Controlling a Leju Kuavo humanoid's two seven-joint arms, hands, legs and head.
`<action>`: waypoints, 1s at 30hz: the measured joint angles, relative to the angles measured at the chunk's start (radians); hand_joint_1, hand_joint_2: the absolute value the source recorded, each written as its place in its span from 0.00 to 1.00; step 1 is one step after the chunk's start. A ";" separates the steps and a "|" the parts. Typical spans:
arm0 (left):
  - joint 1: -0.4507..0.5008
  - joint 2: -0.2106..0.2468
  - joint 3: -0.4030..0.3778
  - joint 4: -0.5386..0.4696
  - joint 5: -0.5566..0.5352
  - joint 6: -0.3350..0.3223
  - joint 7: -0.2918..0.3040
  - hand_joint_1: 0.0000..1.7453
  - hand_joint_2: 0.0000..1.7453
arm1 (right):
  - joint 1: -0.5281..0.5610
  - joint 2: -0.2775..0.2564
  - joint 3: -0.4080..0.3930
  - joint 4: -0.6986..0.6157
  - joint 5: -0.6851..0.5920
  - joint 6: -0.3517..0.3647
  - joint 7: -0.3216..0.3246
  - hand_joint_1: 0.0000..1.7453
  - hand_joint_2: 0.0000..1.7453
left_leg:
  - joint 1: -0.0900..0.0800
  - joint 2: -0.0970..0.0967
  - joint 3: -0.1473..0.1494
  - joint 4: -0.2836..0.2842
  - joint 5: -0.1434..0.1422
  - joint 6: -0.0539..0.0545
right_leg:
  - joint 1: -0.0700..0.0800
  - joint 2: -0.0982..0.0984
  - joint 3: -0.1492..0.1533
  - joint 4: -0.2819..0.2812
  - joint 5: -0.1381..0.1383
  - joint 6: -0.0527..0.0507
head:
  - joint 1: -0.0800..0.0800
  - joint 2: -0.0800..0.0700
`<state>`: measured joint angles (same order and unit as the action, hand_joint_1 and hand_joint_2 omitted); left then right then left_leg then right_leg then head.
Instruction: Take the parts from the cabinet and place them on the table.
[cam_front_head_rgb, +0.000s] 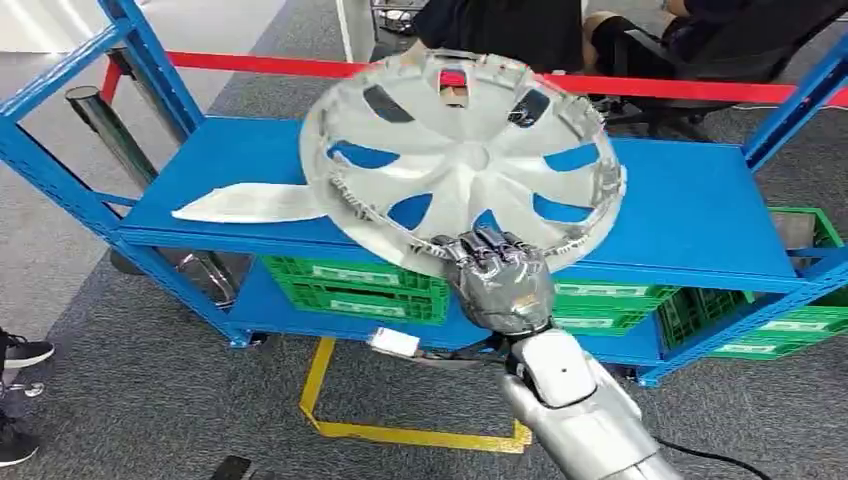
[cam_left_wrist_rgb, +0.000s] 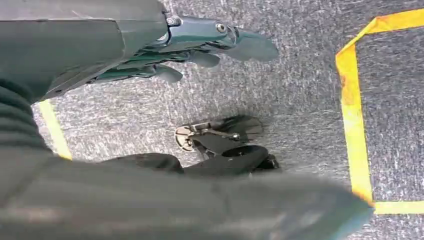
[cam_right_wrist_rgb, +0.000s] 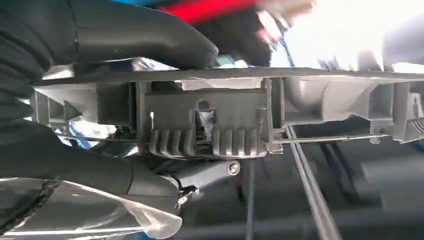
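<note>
A silver wheel cover (cam_front_head_rgb: 462, 160) is raised and tilted in front of the blue cabinet shelf (cam_front_head_rgb: 690, 210). My right hand (cam_front_head_rgb: 497, 275) grips its near rim from below. In the right wrist view the cover's ribbed grey rim (cam_right_wrist_rgb: 205, 117) runs across the picture with my right hand's thumb (cam_right_wrist_rgb: 145, 42) on one side and fingers on the other. A flat white part (cam_front_head_rgb: 250, 203) lies on the shelf at the left. My left hand (cam_left_wrist_rgb: 200, 45) hangs over the grey carpet with its fingers extended and nothing in it.
Green crates (cam_front_head_rgb: 350, 285) fill the lower shelf. Blue uprights (cam_front_head_rgb: 150, 60) frame the cabinet and a red bar (cam_front_head_rgb: 260, 65) runs behind it. Seated people (cam_front_head_rgb: 640, 30) are beyond. Yellow tape (cam_front_head_rgb: 400, 432) marks the carpet. A person's shoes (cam_front_head_rgb: 20, 350) are at the left edge.
</note>
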<state>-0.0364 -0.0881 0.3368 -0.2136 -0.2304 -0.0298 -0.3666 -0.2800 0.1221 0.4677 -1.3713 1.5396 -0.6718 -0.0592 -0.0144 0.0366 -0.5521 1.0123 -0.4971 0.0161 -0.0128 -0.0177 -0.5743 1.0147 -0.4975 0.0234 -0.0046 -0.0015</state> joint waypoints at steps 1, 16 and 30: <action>0.001 -0.001 0.006 0.000 0.000 0.002 -0.001 0.00 1.00 | 0.023 0.000 0.005 -0.072 -0.006 0.000 -0.012 1.00 1.00 | 0.000 0.000 0.000 0.000 0.000 0.000 | 0.000 0.000 0.000 0.000 0.000 0.000 | 0.000 0.000; 0.005 -0.013 0.097 0.000 0.002 0.021 -0.095 0.00 1.00 | 0.402 0.096 -0.122 -0.441 -0.776 0.001 -0.609 1.00 1.00 | 0.002 0.003 0.003 -0.021 0.025 0.038 | -0.004 0.012 -0.027 0.061 -0.062 0.022 | 0.005 0.000; 0.018 -0.028 0.096 0.000 -0.086 0.103 -0.032 0.00 1.00 | 0.595 -0.047 -0.088 -0.578 -1.198 0.002 -0.633 1.00 1.00 | -0.004 0.020 -0.026 0.023 0.001 -0.001 | 0.001 -0.008 0.040 -0.015 -0.016 -0.021 | 0.002 0.000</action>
<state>-0.0185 -0.1160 0.4330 -0.2132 -0.3166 0.0732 -0.3986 0.3153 0.0756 0.3796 -1.9497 0.3415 -0.6699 -0.6924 -0.0184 0.0565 -0.5778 1.0353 -0.4963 0.0154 -0.0116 -0.0259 -0.5344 0.9999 -0.5132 0.0028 -0.0022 -0.0015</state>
